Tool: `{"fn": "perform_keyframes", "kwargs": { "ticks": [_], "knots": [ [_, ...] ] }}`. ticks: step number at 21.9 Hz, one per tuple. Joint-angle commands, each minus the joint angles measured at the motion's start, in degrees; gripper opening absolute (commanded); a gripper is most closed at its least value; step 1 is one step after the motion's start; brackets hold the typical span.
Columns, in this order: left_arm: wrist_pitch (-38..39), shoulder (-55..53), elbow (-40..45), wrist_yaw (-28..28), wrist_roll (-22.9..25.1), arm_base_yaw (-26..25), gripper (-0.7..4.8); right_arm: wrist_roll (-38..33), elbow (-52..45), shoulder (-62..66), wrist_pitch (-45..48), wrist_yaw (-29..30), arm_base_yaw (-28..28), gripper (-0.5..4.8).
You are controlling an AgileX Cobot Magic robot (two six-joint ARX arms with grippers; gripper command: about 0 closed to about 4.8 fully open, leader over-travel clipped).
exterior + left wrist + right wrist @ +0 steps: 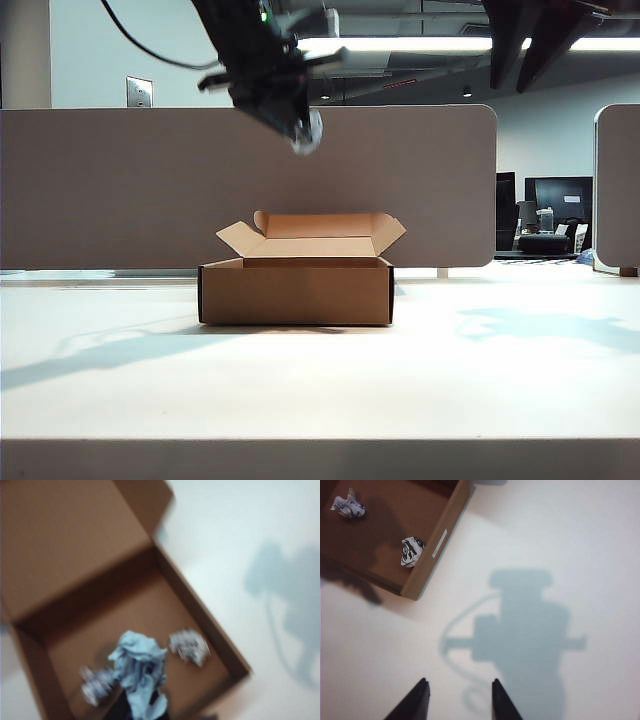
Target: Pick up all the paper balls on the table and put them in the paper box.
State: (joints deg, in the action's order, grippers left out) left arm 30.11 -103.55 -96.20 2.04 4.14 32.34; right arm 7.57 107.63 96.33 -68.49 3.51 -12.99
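Left gripper (303, 130) holds paper ball (307, 133) above paper box (295, 292).

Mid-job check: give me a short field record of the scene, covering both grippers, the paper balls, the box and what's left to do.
left gripper: above the paper box, jaws shut on a paper ball
right gripper: jaws open, nothing held, over bare table beside the box
paper box: open, flaps up, mid-table
balls in box: two, one near a side wall, another farther in
balls on table: none visible
remaining: release the held ball into the box
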Motion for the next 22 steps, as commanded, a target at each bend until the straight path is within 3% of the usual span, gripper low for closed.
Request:
{"fn": "perform_keyframes", "kwargs": {
  "ticks": [1, 2, 3, 9, 11, 12, 14, 18, 21, 22],
  "knots": [
    [-0.8, -2.9, -3.1, 0.7, -0.1, -2.1, 1.09, 0.2, 0.1, -0.5, 0.5, 0.0, 0.0, 1.79],
    [-0.5, -3.9, -3.1, 0.6, -0.1, -2.6, 1.91, 0.2, 0.1, -0.5, 0.5, 0.0, 0.0, 1.79],
    [0.2, -4.4, -3.1, 0.2, -0.1, -2.9, 2.15, 0.2, 0.1, -0.5, 0.5, 0.0, 0.0, 1.8],
    [2.4, -4.6, -4.2, -0.8, 0.0, -3.4, 2.18, 0.2, 0.1, -0.5, 0.7, 0.0, 0.0, 1.8],
    [3.9, -4.2, -4.9, -0.8, -0.1, -3.4, 1.89, 0.8, 0.1, -0.5, 0.5, 0.1, 0.0, 1.8],
    [5.9, -3.1, -5.0, -1.2, -0.1, -3.4, 0.93, -0.3, 0.1, -0.5, 0.6, 0.1, 0.0, 1.79],
    [8.8, -1.4, -5.0, -2.2, -0.1, -3.4, 0.07, -1.8, 0.1, -0.5, 0.6, 0.3, 0.0, 1.78],
    [15.8, 4.8, -5.0, -1.7, -0.4, -3.4, -0.05, -4.6, 0.1, -1.4, 1.4, 2.3, 0.0, 1.41],
    [21.0, 12.7, -5.0, -3.8, -0.5, -3.3, -0.05, -4.6, 0.1, -5.2, 2.3, 3.7, 0.0, -0.05],
    [21.6, 14.2, -5.0, -3.8, -0.5, -3.3, -0.05, -4.6, 0.1, -6.1, 2.5, 3.7, 0.0, -0.09]
  ]
}}
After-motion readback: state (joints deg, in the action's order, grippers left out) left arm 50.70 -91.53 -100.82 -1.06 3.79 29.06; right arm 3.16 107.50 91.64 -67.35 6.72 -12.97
